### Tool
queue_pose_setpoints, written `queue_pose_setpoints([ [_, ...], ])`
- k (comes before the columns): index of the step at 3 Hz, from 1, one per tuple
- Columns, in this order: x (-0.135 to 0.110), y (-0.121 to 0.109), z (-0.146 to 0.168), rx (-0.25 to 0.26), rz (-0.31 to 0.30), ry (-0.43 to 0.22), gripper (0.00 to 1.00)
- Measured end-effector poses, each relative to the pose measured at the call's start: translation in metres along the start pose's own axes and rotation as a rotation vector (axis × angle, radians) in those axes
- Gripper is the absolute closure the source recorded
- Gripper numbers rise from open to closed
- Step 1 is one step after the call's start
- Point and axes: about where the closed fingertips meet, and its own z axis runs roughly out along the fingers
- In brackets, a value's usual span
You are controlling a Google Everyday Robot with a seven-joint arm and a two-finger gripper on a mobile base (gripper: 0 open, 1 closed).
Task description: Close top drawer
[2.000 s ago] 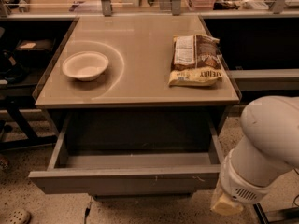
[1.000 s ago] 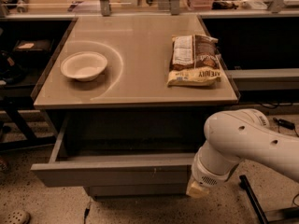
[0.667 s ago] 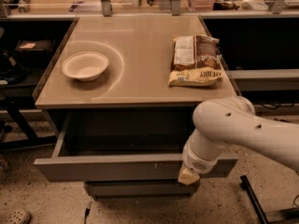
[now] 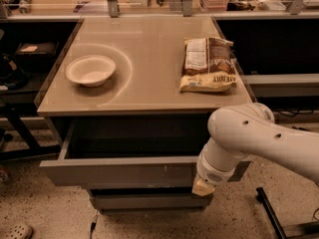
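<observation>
1. the top drawer (image 4: pixel 119 172) stands open under the tabletop (image 4: pixel 149 44). its long grey front panel is pulled out toward the camera and its dark inside shows behind it.
2. your gripper (image 4: pixel 203 187) hangs below the white arm (image 4: pixel 249 133), low against the right part of that front panel. whether it is spread or pressed together i cannot tell.
3. push straight back, square to the panel. you are pressing right of the middle, so i judge the drawer may skew and bind on its slides. keep the push slow and even, and shift toward the centre if the left end lags.
4. keep the contact on the top panel, not on the lower drawer front (image 4: pixel 149 201) just beneath it.
5. stay low: the bowl (image 4: pixel 90 69) and the snack bag (image 4: pixel 208 63) sit up on the tabletop, well apart from your path, and need no touching.
6. against two seconds ago, the arm has swung in from the right edge to the panel. the drawer has slid part of the way in, so less of its inside shows. the bowl and the bag have not moved.
</observation>
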Motion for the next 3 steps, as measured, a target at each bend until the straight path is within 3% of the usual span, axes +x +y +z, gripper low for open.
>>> queue_pose_setpoints([
  [3,0.0000,0.0000,0.0000,0.000,0.000,0.000,0.13],
])
